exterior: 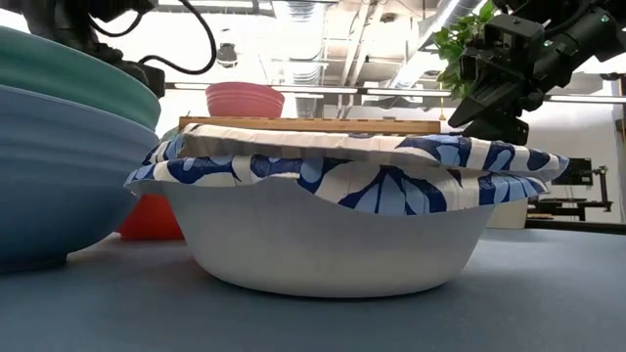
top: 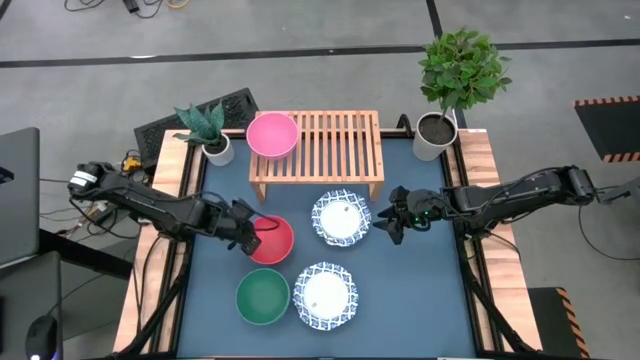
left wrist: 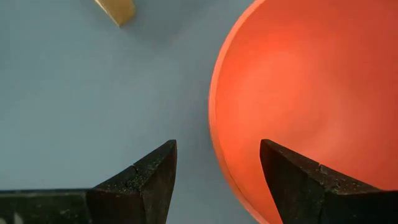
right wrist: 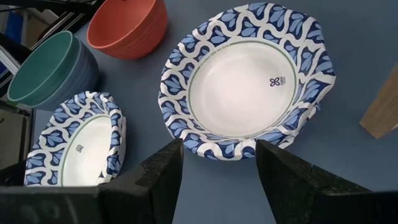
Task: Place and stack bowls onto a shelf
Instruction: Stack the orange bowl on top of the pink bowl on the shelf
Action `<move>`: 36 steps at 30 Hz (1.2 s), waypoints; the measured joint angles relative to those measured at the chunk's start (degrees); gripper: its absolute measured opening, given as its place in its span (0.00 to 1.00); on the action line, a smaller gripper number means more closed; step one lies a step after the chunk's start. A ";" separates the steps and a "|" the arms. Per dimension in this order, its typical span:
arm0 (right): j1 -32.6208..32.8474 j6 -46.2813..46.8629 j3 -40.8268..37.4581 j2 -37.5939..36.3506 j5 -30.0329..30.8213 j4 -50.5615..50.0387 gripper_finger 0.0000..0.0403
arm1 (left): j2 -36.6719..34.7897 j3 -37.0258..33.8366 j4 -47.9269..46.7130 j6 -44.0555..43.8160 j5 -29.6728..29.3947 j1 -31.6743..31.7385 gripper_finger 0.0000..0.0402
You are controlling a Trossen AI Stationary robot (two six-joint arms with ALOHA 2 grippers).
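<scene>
The shelf (top: 330,150) sat beyond both pincers, holding one pink bowl (top: 272,134). Six bowls total: a red one (top: 272,240) with its rim between the spread fingers of the left pincer (top: 247,230), a teal one (top: 262,296) on a blue one, two blue-patterned ones (top: 341,217) (top: 324,292). Right pincer (top: 392,222) was spread too, just beside the patterned bowl nearer the shelf. Tiny logo inside it, unreadable.

Two potted plants (top: 211,128) (top: 452,85) flank the blue tabletop's (top: 420,280) far edge.
</scene>
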 joint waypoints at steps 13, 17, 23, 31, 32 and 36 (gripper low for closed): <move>0.01 0.00 0.00 0.00 0.02 -0.11 0.56 | 0.88 0.02 -0.32 -2.74 2.28 0.00 0.30; 0.00 0.00 0.00 0.00 0.02 -0.09 0.56 | 0.89 0.02 -0.20 -2.81 1.07 0.09 0.15; 0.00 0.00 0.00 0.00 0.02 -0.11 0.56 | 0.88 0.02 0.40 -2.89 0.52 0.13 0.01; 0.02 -0.07 0.00 0.00 0.04 -0.11 0.56 | 0.87 0.02 0.42 -3.62 0.63 0.13 0.00; 0.01 -0.10 0.00 0.00 0.04 -0.11 0.56 | 0.87 0.02 0.41 -3.66 0.72 0.13 0.00; 0.00 -0.80 0.00 0.00 0.06 -0.11 0.56 | 0.70 0.02 0.41 -4.47 0.82 0.15 0.00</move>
